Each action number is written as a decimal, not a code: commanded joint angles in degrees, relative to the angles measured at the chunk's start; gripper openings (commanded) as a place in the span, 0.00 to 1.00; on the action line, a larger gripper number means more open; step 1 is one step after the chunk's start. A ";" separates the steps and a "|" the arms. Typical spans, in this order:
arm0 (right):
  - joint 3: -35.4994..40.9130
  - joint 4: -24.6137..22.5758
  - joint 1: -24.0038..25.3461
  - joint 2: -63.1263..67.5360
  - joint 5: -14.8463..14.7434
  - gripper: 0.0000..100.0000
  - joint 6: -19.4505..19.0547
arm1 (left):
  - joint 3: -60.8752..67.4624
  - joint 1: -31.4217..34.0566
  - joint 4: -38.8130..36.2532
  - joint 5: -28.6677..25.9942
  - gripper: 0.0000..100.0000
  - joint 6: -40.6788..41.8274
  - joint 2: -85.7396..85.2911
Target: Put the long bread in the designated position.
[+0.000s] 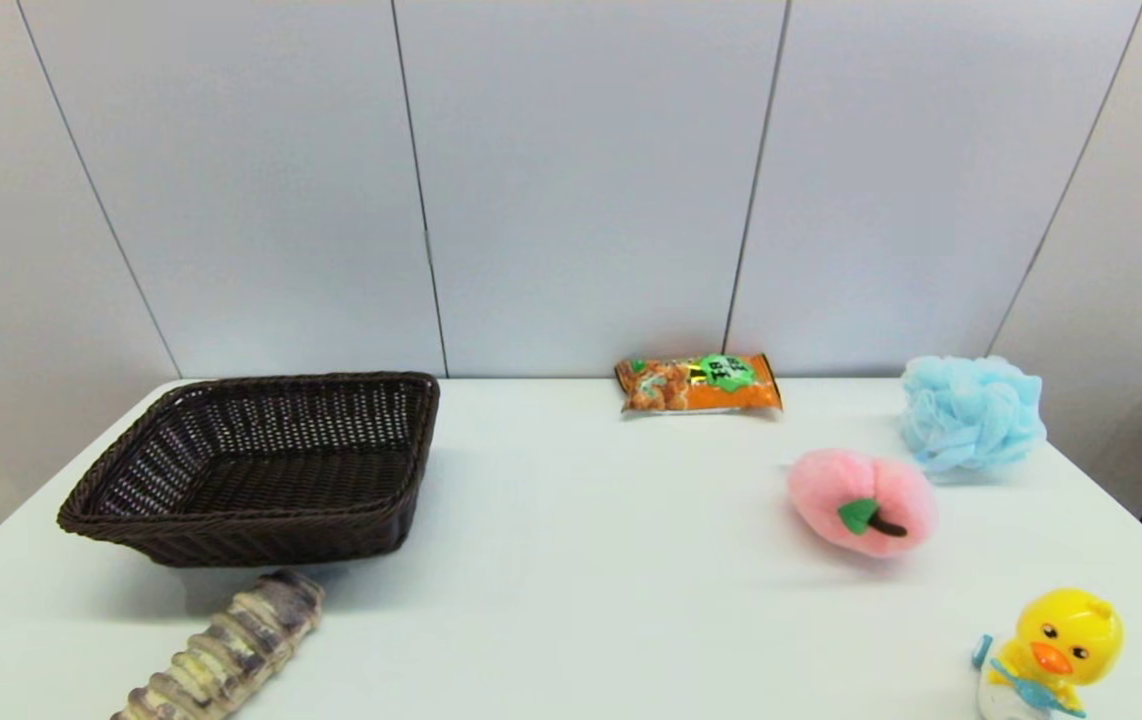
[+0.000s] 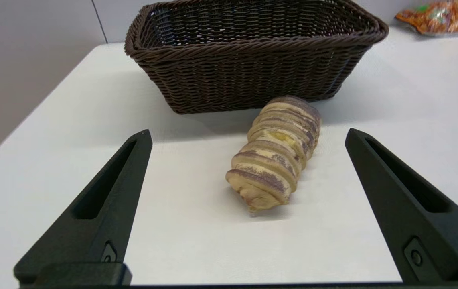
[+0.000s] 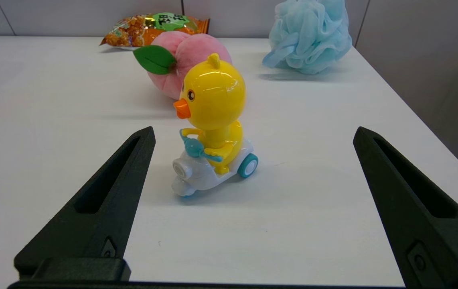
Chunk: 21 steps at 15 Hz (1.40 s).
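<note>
orange snack packet [image 1: 699,383] with a green label, its print too small to read, no other text

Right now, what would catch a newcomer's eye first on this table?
Probably the bright yellow duck on a scooter at the near right corner, with a pink plush peach and a blue bath pouf behind it. On the left sits a dark wicker basket, and just in front of it lies the long bread, striped and ridged. The open left pincer faces that loaf.
</note>
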 commanded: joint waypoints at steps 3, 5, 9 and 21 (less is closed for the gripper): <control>0.00 0.00 0.01 0.00 0.02 1.00 -0.02 | 0.19 0.01 -0.18 2.85 1.00 -4.73 -0.05; 0.00 0.00 0.01 0.00 0.02 1.00 -0.02 | 0.19 0.01 -0.18 2.85 1.00 -4.64 -0.05; 0.00 0.00 0.01 0.00 0.02 1.00 -0.02 | 0.19 0.01 -0.18 2.85 1.00 -4.64 -0.05; 0.00 0.00 0.01 0.00 0.02 1.00 -0.02 | 0.19 0.01 -0.18 2.85 1.00 -4.64 -0.05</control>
